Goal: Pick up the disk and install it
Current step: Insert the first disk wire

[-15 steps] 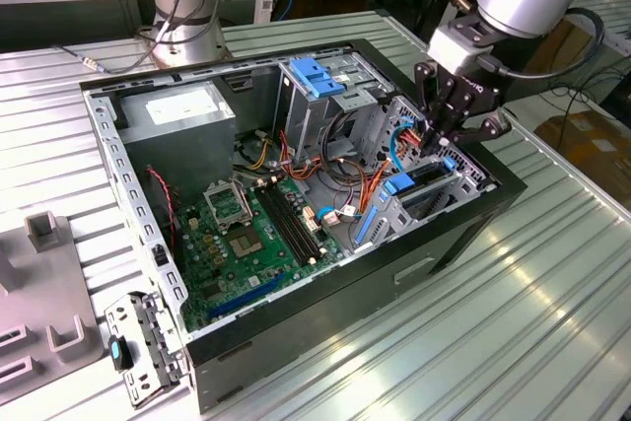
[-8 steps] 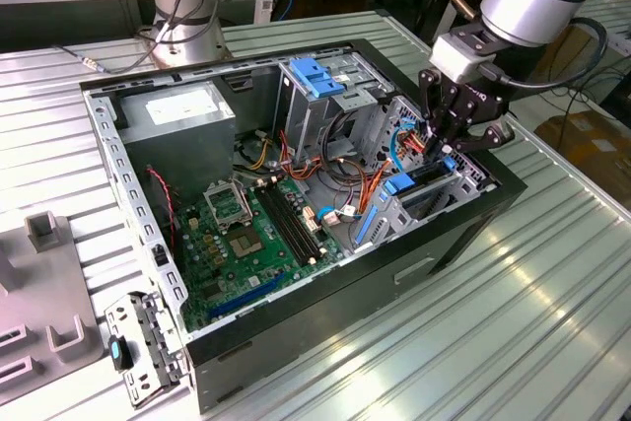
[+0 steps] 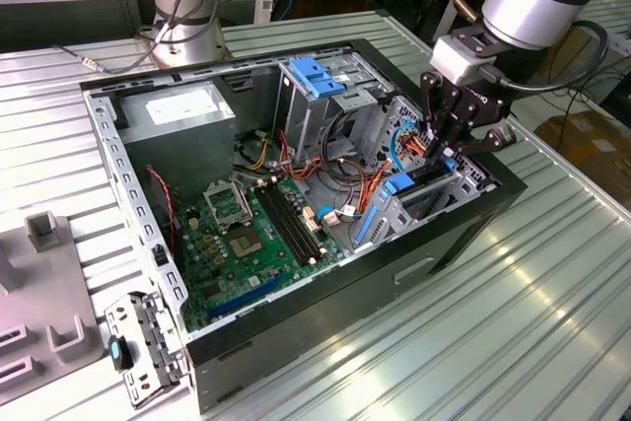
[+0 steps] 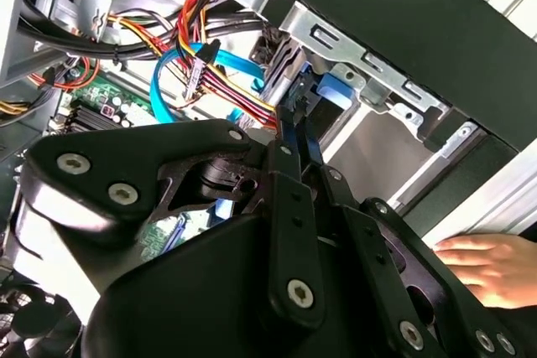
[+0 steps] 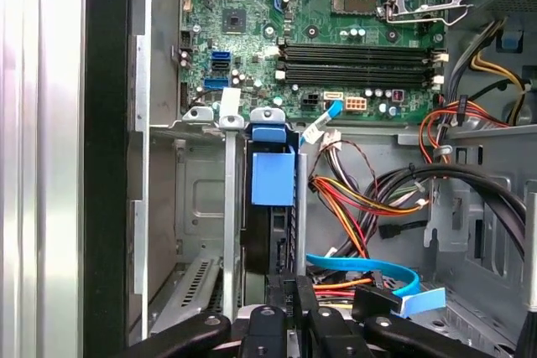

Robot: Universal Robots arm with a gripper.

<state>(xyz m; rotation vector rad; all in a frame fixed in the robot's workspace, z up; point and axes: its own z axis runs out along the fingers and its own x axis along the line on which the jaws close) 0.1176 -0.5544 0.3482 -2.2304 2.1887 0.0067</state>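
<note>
I see gripper (image 5: 289, 324) low in drive bay, fingers pressed on near end of disk (image 5: 273, 207). Disk stands on edge in bay slot between metal rails, long axis running straight away from gripper toward motherboard (image 5: 336, 31). Blue tab at far end. Hand (image 4: 487, 266) rests outside case (image 3: 394, 273).

One disk (image 5: 273, 180) (blue-railed), one end effector (image 3: 446, 150), one computer case (image 3: 325, 293), one hand (image 4: 487, 266)
</note>
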